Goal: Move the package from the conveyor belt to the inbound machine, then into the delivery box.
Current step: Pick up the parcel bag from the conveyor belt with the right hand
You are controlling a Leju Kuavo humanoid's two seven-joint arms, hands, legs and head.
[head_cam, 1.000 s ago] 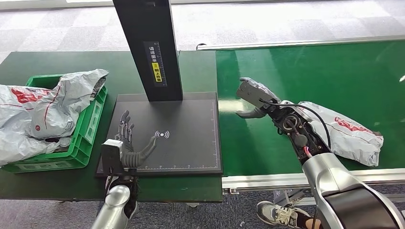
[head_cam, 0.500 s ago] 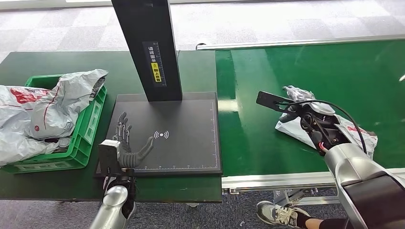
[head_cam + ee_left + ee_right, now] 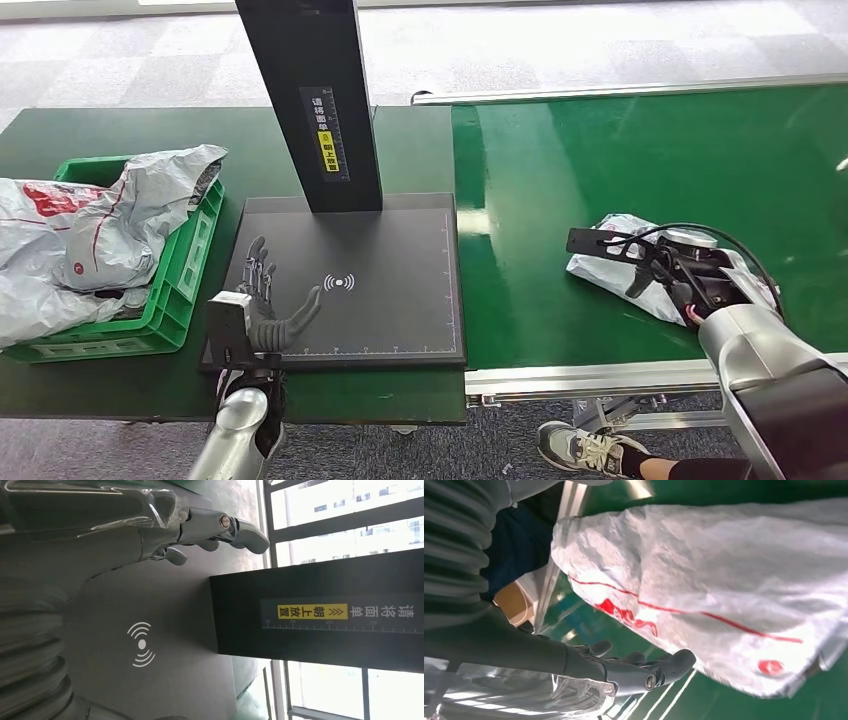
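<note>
A grey-white package (image 3: 603, 272) with red print lies on the green conveyor belt (image 3: 640, 150) near its front edge. My right hand (image 3: 640, 262) hovers over the package's left end, fingers apart and holding nothing. In the right wrist view the package (image 3: 724, 580) lies just beyond the spread fingers (image 3: 644, 672), which do not grip it. My left hand (image 3: 265, 300) is open, fingers spread, above the front left corner of the inbound machine's black pad (image 3: 390, 250). The left wrist view shows its fingers (image 3: 215, 527) over the pad (image 3: 170, 630).
The machine's black post (image 3: 312, 100) rises from the back of the pad. A green crate (image 3: 185, 285) at the left holds several grey packages (image 3: 110, 230). A person's shoe (image 3: 585, 450) shows below the conveyor's front rail (image 3: 580, 378).
My right hand has swung from the belt's left part toward me and to the right, coming down over the package. The package has shifted slightly left. The left hand has stayed put.
</note>
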